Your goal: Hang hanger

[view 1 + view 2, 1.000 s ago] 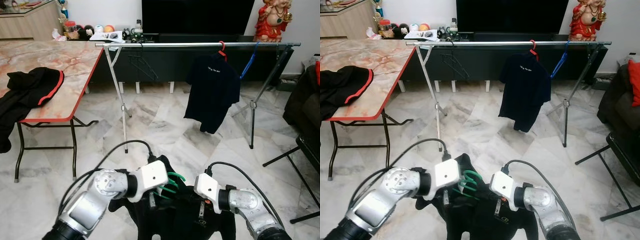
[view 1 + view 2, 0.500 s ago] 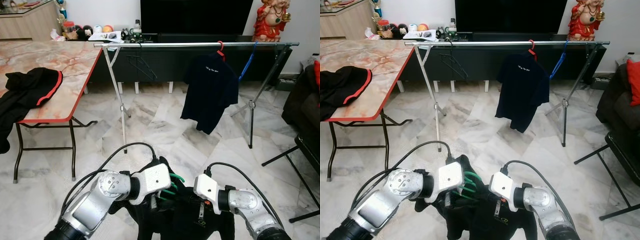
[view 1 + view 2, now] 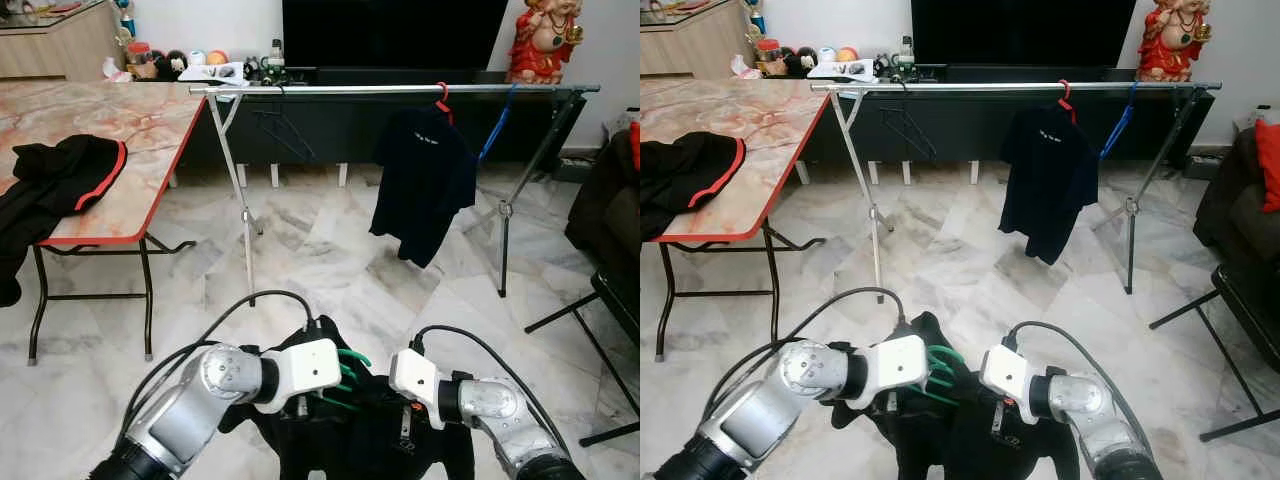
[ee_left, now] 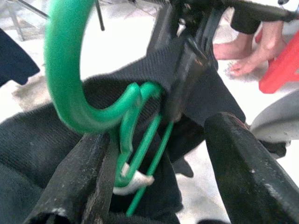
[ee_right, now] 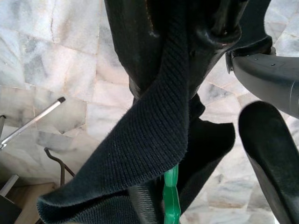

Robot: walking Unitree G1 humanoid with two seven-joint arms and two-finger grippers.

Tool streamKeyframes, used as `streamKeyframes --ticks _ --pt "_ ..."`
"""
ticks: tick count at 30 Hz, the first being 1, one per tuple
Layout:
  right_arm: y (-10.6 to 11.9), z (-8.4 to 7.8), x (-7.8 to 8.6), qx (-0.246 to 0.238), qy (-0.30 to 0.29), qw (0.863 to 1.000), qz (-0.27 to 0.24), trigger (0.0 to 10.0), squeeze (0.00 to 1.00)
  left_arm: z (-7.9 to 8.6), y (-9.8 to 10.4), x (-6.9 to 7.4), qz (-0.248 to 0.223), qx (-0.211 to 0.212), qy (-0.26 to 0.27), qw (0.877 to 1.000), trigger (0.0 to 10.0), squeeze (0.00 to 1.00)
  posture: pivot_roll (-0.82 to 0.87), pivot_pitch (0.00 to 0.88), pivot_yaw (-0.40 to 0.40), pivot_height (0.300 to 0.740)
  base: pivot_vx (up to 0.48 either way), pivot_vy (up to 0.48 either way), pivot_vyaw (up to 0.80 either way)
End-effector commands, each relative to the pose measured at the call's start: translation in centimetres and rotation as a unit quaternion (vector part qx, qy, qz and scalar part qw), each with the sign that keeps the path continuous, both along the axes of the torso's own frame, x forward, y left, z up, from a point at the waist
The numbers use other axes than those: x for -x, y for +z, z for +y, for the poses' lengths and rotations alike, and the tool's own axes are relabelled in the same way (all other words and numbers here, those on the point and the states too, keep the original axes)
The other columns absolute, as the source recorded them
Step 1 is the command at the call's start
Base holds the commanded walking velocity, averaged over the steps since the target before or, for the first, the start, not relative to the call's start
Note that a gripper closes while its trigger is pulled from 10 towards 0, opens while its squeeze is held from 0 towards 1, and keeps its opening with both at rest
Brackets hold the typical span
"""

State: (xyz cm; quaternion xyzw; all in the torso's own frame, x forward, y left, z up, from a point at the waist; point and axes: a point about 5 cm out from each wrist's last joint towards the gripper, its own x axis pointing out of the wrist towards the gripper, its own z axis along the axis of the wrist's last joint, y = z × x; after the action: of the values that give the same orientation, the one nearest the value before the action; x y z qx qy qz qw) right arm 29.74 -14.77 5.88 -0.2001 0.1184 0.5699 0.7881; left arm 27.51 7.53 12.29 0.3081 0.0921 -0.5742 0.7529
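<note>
A black garment [image 3: 370, 450] on a green hanger [image 3: 350, 368] hangs low in front of me, between my two grippers. My left gripper [image 3: 335, 385] is open, and the green hanger [image 4: 70, 70] lies between its fingers against one finger [image 4: 79, 182]. My right gripper [image 3: 392, 415] is closed; the garment's ribbed collar [image 5: 154, 126] is pinched between its fingers. Across the room, a silver clothes rail [image 3: 350, 89] carries a black T-shirt [image 3: 425, 180] on a red hanger [image 3: 442, 98].
A blue hanger [image 3: 495, 130] and thin black hangers [image 3: 285, 130] also hang on the rail. A red-edged marble table [image 3: 130, 130] at left holds a black-and-red garment [image 3: 60, 175]. A dark chair [image 3: 610, 210] stands at right. A person's bare feet [image 4: 261, 46] are close by.
My left arm has edged slightly inward and down with the hanger. The right arm and the garment have stayed in place.
</note>
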Motion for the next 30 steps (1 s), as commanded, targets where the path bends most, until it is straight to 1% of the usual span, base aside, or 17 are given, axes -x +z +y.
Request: streamKeyframes --ticks 1,5,8,11,12,13,14,15,17,18,22,25,26,27,28,29,30 --pt "0.7 0.6 -0.2 -0.016 0.012 1.000 -0.020 0.0 0.00 -0.2 1.0 -0.6 -0.027 0.010 0.004 1.000 9.3 0.00 0.12 0.053 -0.017 0.740 0.000 0.000 0.00" --pt "0.7 0.6 -0.2 -0.015 0.012 1.000 -0.019 0.0 0.00 0.0 1.3 -0.9 -0.035 0.009 0.011 0.999 9.2 0.00 0.12 0.053 -0.016 0.740 0.000 0.000 0.00" --pt "0.7 0.6 -0.2 -0.016 0.012 1.000 -0.019 0.0 0.00 0.1 1.4 -0.9 -0.032 0.012 0.009 0.999 8.7 0.00 0.12 0.053 -0.016 0.740 0.000 0.000 0.00" --pt "0.7 0.6 -0.2 -0.016 0.012 1.000 -0.019 0.0 0.00 0.1 1.2 -0.5 -0.021 0.006 -0.004 1.000 7.1 0.00 0.12 0.054 -0.016 0.740 0.000 0.000 0.00" --pt "0.7 0.6 -0.2 -0.016 0.012 1.000 -0.019 0.0 0.00 0.1 1.2 -0.5 -0.021 0.006 -0.004 1.000 7.1 0.00 0.12 0.054 -0.016 0.740 0.000 0.000 0.00" --pt "0.7 0.6 -0.2 -0.016 0.012 1.000 -0.020 0.0 0.00 0.0 1.1 -0.3 -0.017 0.006 -0.009 1.000 3.3 0.00 0.12 0.054 -0.016 0.740 0.000 0.000 0.00" --pt "0.7 0.6 -0.2 -0.016 0.011 1.000 -0.020 0.0 0.00 0.0 1.1 -0.3 -0.015 0.007 -0.011 1.000 3.3 0.00 0.12 0.054 -0.016 0.740 0.000 0.000 0.00" --pt "0.7 0.7 -0.2 -0.016 0.011 1.000 -0.020 0.0 0.00 0.0 1.0 -0.2 -0.013 0.005 -0.014 1.000 1.6 0.00 0.12 0.054 -0.016 0.740 0.000 0.000 0.00" --pt "0.7 0.7 -0.2 -0.016 0.011 1.000 -0.021 0.0 0.00 0.0 1.0 -0.2 -0.012 0.004 -0.015 1.000 1.6 0.00 0.12 0.054 -0.016 0.740 0.000 0.000 0.00" --pt "0.7 0.7 -0.2 -0.016 0.011 1.000 -0.021 0.0 0.00 0.0 0.9 -0.1 -0.010 0.000 -0.019 1.000 0.0 0.00 0.12 0.055 -0.015 0.740 0.000 0.000 0.00" --pt "0.8 0.7 -0.3 -0.015 0.014 1.000 -0.021 0.0 0.00 0.0 0.4 0.2 -0.007 -0.012 -0.031 0.999 0.0 0.00 0.12 0.053 -0.015 0.740 0.000 0.000 0.00" --pt "0.9 0.7 -0.3 -0.015 0.017 1.000 -0.022 0.0 0.00 -0.2 0.4 0.3 -0.007 -0.012 -0.034 0.999 0.0 0.00 0.12 0.052 -0.015 0.740 0.000 0.000 0.00" --pt "0.9 0.7 -0.3 -0.015 0.019 0.999 -0.022 0.0 0.00 -0.3 0.4 0.3 -0.006 -0.012 -0.035 0.999 0.2 0.00 0.12 0.050 -0.014 0.740 0.000 0.000 0.00" --pt "1.0 0.7 -0.3 -0.016 0.021 0.999 -0.023 0.0 0.00 -0.3 0.4 0.4 -0.006 -0.012 -0.037 0.999 0.7 0.00 0.12 0.050 -0.014 0.740 0.000 0.000 0.00" --pt "1.0 0.7 -0.3 -0.016 0.021 0.999 -0.023 0.0 0.00 -0.3 0.4 0.4 -0.006 -0.012 -0.037 0.999 0.7 0.00 0.12 0.050 -0.014 0.740 0.000 0.000 0.00" --pt "1.0 0.8 -0.3 -0.016 0.022 0.999 -0.023 0.0 0.00 -0.4 0.4 0.4 -0.006 -0.011 -0.038 0.999 1.6 0.00 0.12 0.050 -0.014 0.740 0.000 0.000 0.00" --pt "1.0 0.8 -0.3 -0.016 0.022 0.999 -0.023 0.0 0.00 -0.4 0.4 0.4 -0.006 -0.011 -0.038 0.999 1.6 0.00 0.12 0.050 -0.014 0.740 0.000 0.000 0.00"
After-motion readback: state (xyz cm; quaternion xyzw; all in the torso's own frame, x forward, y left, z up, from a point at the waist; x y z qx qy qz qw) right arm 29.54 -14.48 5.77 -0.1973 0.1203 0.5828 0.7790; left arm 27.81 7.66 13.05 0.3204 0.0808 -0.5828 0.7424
